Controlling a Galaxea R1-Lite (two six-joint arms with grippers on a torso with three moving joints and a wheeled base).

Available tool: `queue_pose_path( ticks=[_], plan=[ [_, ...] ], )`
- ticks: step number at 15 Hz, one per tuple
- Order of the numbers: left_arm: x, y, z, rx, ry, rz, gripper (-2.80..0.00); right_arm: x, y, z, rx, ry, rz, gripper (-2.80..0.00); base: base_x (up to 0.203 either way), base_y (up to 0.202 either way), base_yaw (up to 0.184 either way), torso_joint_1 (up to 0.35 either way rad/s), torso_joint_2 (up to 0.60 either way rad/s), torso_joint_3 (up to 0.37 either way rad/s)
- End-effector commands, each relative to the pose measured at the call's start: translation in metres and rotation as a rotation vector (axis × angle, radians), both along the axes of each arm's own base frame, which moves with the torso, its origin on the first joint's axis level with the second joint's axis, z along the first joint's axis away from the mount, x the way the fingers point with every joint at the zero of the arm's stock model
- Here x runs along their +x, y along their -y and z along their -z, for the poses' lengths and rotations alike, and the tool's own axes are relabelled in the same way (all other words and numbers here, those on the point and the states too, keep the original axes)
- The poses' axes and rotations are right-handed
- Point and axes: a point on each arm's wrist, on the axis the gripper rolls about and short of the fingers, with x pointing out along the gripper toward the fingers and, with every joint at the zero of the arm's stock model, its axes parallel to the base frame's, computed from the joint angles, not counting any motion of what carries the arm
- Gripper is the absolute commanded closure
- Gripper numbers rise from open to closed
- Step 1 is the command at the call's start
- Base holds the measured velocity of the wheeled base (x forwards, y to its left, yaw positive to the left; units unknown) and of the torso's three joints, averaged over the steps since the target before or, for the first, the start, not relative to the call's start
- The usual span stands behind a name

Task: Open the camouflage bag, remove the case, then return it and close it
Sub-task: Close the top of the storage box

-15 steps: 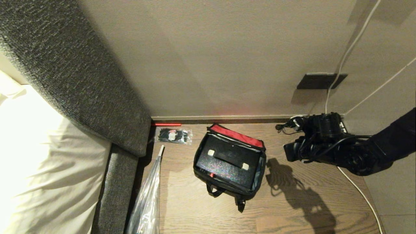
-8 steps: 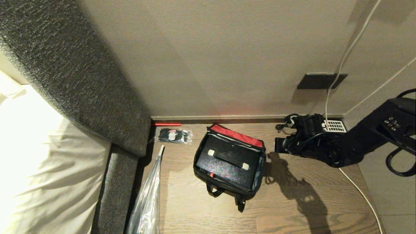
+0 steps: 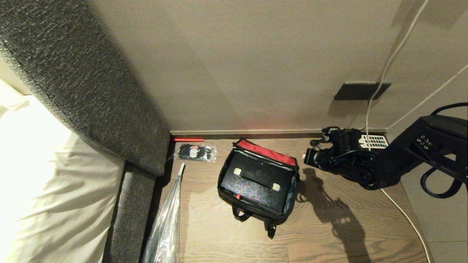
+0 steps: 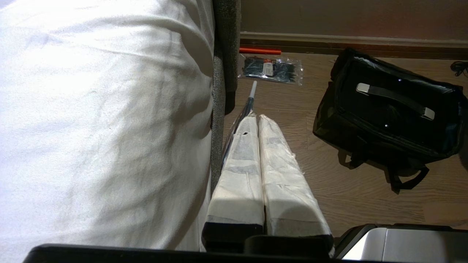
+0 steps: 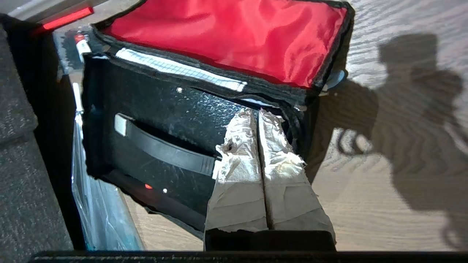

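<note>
1. The camouflage bag [image 3: 258, 182] lies open on the floor, the case [image 3: 256, 179] inside.
2. The right gripper [image 3: 306, 157], jaws clenched and empty, hovers just beside the bag's right end, nearer than the left gripper [image 4: 259, 120], also clenched.

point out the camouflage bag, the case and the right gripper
camouflage bag [image 3: 264, 151]: head view, red lining of its opened lid
case [image 3: 256, 182]: head view, black top face, inside the bag
right gripper [image 5: 259, 116]: right wrist view, between the shut taped fingertips
</note>
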Motion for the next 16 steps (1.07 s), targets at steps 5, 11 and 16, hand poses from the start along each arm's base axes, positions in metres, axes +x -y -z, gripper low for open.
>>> queue_pose_path(
  ticks=[5, 11, 16],
  plan=[
    [0.000, 0.000, 0.001, 0.000, -0.004, 0.002, 0.00, -0.012, 0.002, 0.007, -0.032, 0.013, -0.026, 0.00, 0.000, 0.000, 0.000, 0.000, 0.00, 0.000],
    [0.000, 0.000, 0.001, 0.000, 0.000, -0.001, 0.00, -0.016, 0.002, 0.010, -0.034, -0.004, -0.033, 0.00, 0.008, 0.000, 0.000, 0.001, 0.00, 0.001],
    [0.000, 0.000, 0.000, 0.000, 0.001, 0.002, 0.00, -0.017, 0.002, 0.012, -0.036, -0.009, -0.039, 0.00, 0.182, 0.000, 0.001, 0.003, 0.00, 0.000]
  ],
)
